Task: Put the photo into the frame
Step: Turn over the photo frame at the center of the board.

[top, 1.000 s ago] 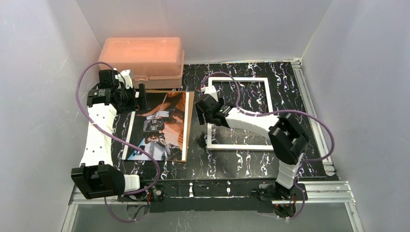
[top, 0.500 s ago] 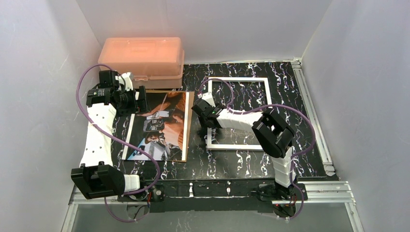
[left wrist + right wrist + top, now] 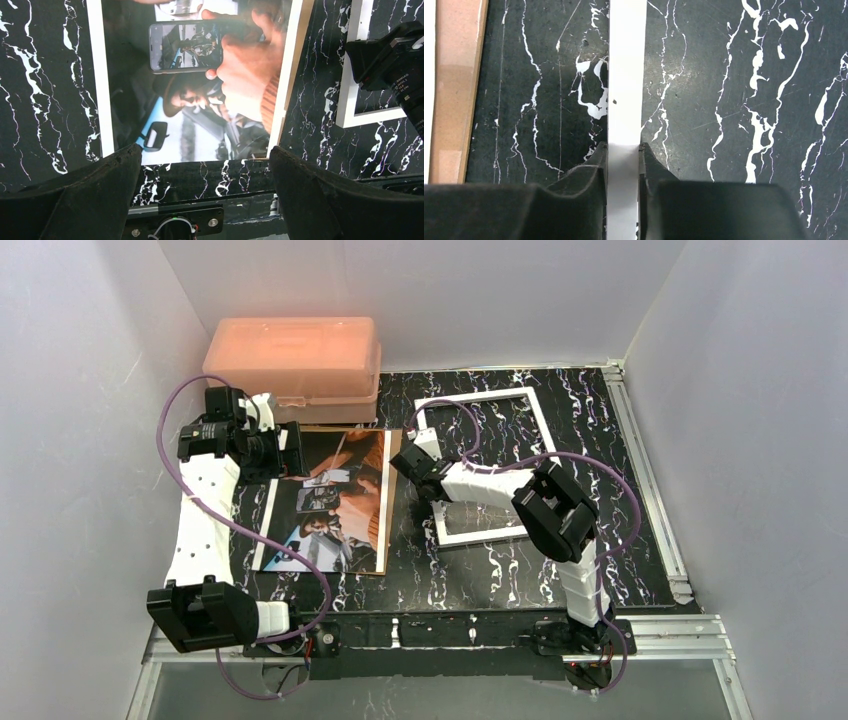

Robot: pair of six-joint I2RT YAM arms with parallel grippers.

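**Right gripper pinching the frame: move it gently**

Top view: your right gripper sits low on the left rail of the frame. The frame lies white face up and slightly skewed on the black marbled table, right of centre. The photo lies picture side up on the brown backing board. It is just left of the frame and in front of the pink plastic box. Your left gripper hovers over the photo's far left corner.

Left wrist view: the left gripper is spread wide above the photo, with nothing between its fingers. The print is glossy with a white border. It shows a hand in an orange cuff holding a phone, with dark and pale blue tones below. A corner of the frame shows at the right.

Right wrist view: the right gripper pinches the thin white rail of the frame, one finger on each side. The backing board lies well to the left. The hold looks narrow, so I judge you should move slowly. Keep the rail square between the pads, and watch for the frame pivoting about this single grip point.
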